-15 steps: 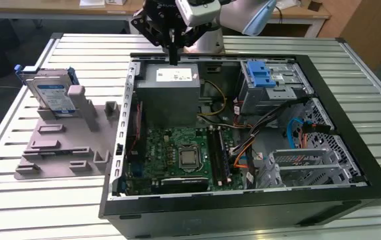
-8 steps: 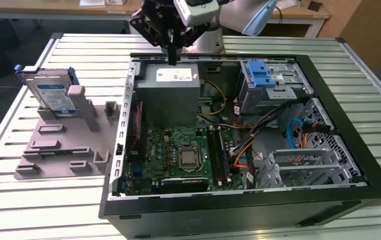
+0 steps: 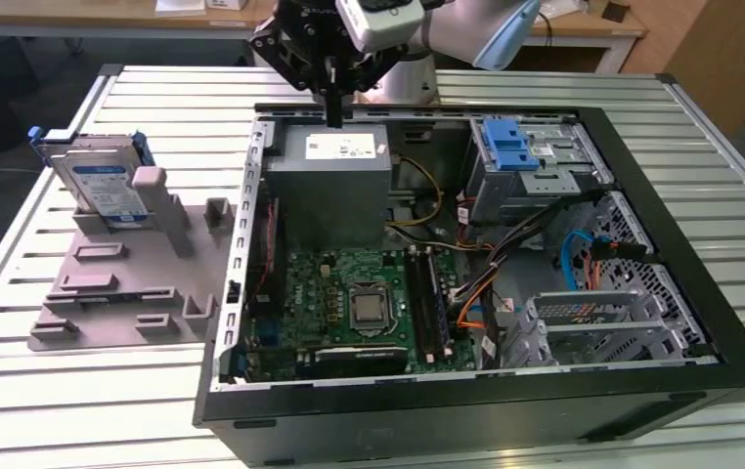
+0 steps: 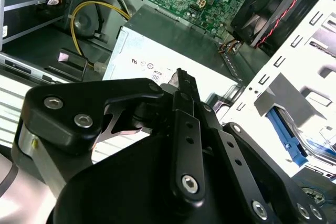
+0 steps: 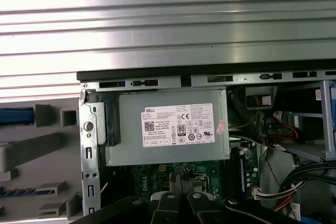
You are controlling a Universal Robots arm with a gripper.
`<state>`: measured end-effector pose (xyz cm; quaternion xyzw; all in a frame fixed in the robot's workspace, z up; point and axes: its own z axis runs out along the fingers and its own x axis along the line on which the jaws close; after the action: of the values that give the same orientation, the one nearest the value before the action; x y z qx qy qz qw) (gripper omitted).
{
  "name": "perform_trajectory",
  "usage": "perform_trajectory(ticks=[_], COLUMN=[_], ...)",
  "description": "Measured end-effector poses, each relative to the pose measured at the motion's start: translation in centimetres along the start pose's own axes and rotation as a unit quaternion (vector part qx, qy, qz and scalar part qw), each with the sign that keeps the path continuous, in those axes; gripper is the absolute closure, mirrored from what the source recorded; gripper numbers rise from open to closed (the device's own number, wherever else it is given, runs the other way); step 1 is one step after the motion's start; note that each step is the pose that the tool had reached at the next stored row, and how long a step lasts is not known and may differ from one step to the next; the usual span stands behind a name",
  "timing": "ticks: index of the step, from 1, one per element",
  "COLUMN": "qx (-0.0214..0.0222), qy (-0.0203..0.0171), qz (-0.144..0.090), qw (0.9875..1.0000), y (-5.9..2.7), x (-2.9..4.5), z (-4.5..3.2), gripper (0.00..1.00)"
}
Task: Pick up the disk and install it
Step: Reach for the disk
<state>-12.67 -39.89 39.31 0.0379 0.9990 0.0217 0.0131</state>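
Hovering over case (image 3: 477,415) (jaws closed); disk (image 3: 94,186) apart.

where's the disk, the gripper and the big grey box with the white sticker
the disk (image 3: 92,186), exterior view, on its white-and-blue label
the gripper (image 3: 334,119), exterior view, at the tip of its closed fingers
the grey box (image 5: 126,129), first wrist view, on bare metal beside the sticker

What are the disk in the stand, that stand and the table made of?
The disk: seemingly metal, silver-grey with a dull sheen, framed by a blue carrier that looks plastic. The stand: matte grey, blocky, probably moulded or printed plastic. The table: ribbed silvery slats catching bright light, likely aluminium.
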Motion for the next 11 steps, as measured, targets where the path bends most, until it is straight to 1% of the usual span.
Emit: perform_trajectory(ticks=[6, 11], qx=[0.0, 0.0], qy=[0.0, 0.0], qz=[0.0, 0.0], qw=[1.0, 1.0], y=[-0.01, -0.03], x=[0.11, 0.37], z=[0.03, 0.05], gripper=[0.89, 0.89])
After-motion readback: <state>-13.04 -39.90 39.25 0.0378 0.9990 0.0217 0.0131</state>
